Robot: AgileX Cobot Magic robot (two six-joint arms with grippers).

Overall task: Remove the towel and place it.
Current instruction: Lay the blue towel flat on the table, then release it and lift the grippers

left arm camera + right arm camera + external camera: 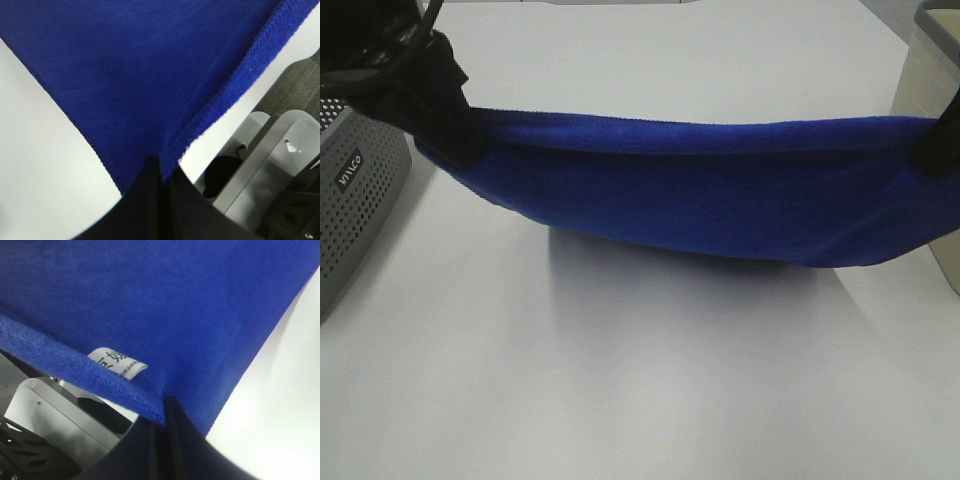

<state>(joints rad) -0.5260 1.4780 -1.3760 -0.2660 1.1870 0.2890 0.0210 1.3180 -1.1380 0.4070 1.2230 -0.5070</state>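
Now the towel [700,190] hangs stretched across the middle of the frame, top edge taut, belly sagging low over the bench [620,400]; whether it touches, I cannot tell. Left gripper [162,167] is pinched tight on one hemmed corner, right gripper [165,407] clamped on the other. Plenty of bare white bench in the lower half, wide open. A white label [119,362] sits at the hem just beside the right gripper, with dark printed characters, partly cut off. At the left edge is a grey perforated basket [360,200] with white lettering. At the upper right is a beige bin [930,70], close to the towel's end.
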